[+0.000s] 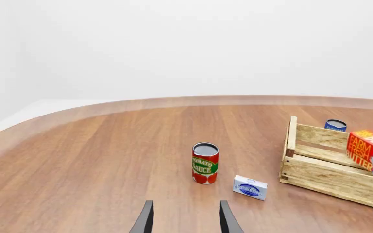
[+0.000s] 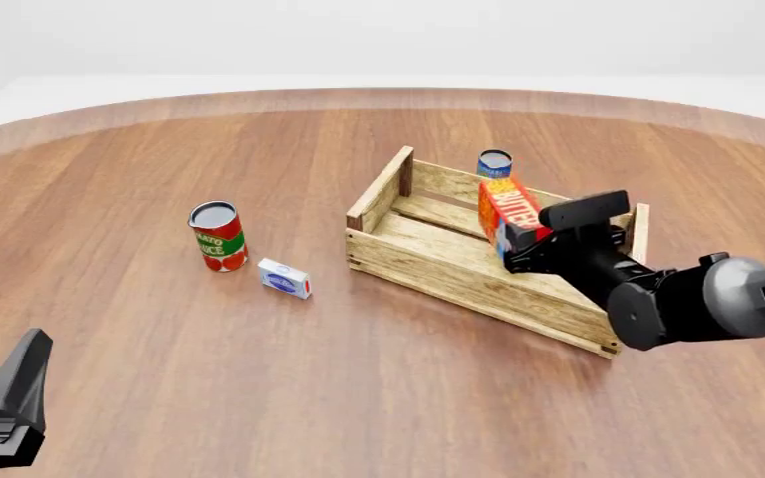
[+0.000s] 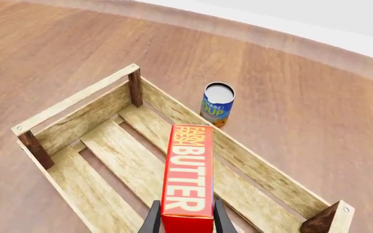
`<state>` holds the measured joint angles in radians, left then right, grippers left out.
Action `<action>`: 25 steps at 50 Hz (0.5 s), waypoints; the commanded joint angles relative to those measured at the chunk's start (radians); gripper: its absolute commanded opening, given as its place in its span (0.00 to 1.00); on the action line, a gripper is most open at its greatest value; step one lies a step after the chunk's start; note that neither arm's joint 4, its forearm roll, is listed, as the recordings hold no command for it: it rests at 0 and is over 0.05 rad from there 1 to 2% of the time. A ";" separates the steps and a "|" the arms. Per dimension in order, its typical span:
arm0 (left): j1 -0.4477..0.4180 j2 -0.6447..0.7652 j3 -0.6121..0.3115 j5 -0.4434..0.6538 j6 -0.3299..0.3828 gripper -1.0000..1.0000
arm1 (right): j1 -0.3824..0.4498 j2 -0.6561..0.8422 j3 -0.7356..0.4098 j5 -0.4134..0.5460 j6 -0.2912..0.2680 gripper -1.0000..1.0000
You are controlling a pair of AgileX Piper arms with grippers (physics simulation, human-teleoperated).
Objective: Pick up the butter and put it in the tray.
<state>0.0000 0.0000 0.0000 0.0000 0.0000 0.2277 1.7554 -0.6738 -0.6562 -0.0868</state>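
The butter (image 3: 188,177) is a red-orange carton with white lettering, held over the inside of the tray (image 3: 76,99). My right gripper (image 3: 184,223) is shut on its near end. From the front, the butter (image 2: 509,211) hangs above the right part of the wooden tray (image 2: 456,274), with the right gripper (image 2: 532,249) at its right side. Whether the carton touches the slats I cannot tell. The butter (image 1: 370,151) and tray (image 1: 322,172) also show in the left wrist view. My left gripper (image 1: 185,218) is open over bare table, far from them, low at the front left (image 2: 4,403).
A red tomato sauce can (image 2: 218,236) stands left of the tray, with a small white-and-blue box (image 2: 284,279) beside it. A blue soup can (image 2: 494,164) stands just behind the tray's far wall. The round wooden table's edge (image 2: 356,95) curves along the back.
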 commanded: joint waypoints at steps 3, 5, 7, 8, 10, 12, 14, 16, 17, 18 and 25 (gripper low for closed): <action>0.000 0.000 0.000 0.000 0.000 1.00 | 0.001 0.003 -0.016 -0.005 0.020 0.00; 0.000 0.000 0.000 0.000 0.000 1.00 | 0.000 0.007 -0.018 -0.005 0.020 0.00; 0.000 0.000 0.000 0.000 0.000 1.00 | 0.000 0.009 -0.019 -0.004 0.020 0.00; 0.000 0.000 0.000 0.000 0.000 1.00 | 0.000 0.011 -0.019 -0.005 0.018 0.00; 0.000 0.000 0.000 0.000 0.000 1.00 | -0.001 0.015 -0.021 -0.003 0.019 0.00; 0.000 0.000 0.000 0.000 0.000 1.00 | 0.001 0.017 -0.023 0.000 0.019 0.00; 0.000 0.000 0.000 0.000 0.000 1.00 | 0.000 0.018 -0.025 0.000 0.019 0.00; 0.000 0.000 0.000 0.000 0.000 1.00 | 0.000 0.018 -0.025 0.000 0.020 0.00; 0.000 0.000 0.000 0.000 0.000 1.00 | -0.003 0.022 -0.029 0.003 0.019 0.00; 0.000 0.000 0.000 0.000 0.000 1.00 | -0.001 0.019 -0.028 0.002 0.021 0.00; 0.000 0.000 0.000 0.000 0.000 1.00 | -0.003 0.014 -0.024 0.000 0.020 0.00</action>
<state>0.0000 0.0000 0.0000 0.0000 0.0000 0.2261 1.7816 -0.6836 -0.6511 -0.0843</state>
